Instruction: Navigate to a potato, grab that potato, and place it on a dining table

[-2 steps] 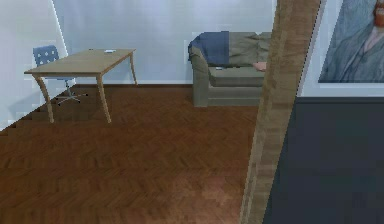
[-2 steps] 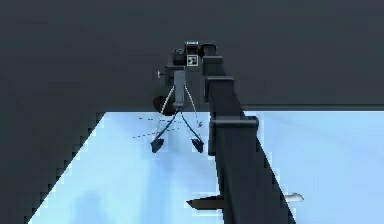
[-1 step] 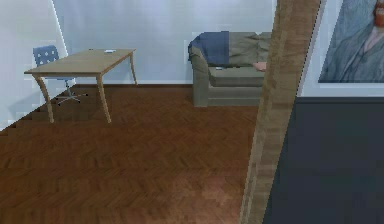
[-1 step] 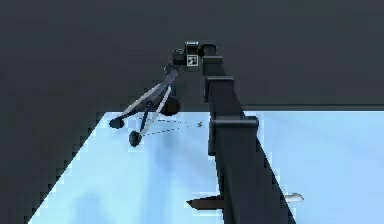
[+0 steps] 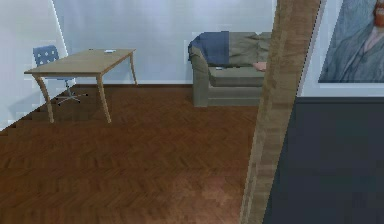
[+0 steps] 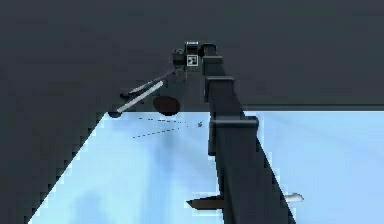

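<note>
Two thin fingers (image 6: 141, 97) of my pincer (image 6: 121, 105) slant down toward the arm side view's left, out past the dark bar of my arm (image 6: 232, 140) and the white marker squares (image 6: 196, 59) at its far end. Just under the fingers shows a small, rounded, dark reddish-brown lump (image 6: 167, 103), which I take for the potato. It sits right at the far edge of a pale blue surface (image 6: 320, 150), with darkness behind it. I cannot tell whether the lump rests on that surface or hangs from me, so I cannot tell whether my pincer holds anything. Near the bottom of that view a thin dark pointed thing (image 6: 203, 201) lies on the pale surface, just beside my arm.

In the forward view a wooden table (image 5: 85, 66) stands at the left on dark wood floor (image 5: 130, 160), near a pale wall, with a blue office chair (image 5: 46, 58) behind its far left corner. To its right is a grey-green sofa (image 5: 225, 85) with a blue cloth draped over its back and left arm. A wooden post (image 5: 280, 110) rises close by at the right. Beyond it a framed picture (image 5: 355, 45) hangs above a dark panel (image 5: 330, 160).
</note>
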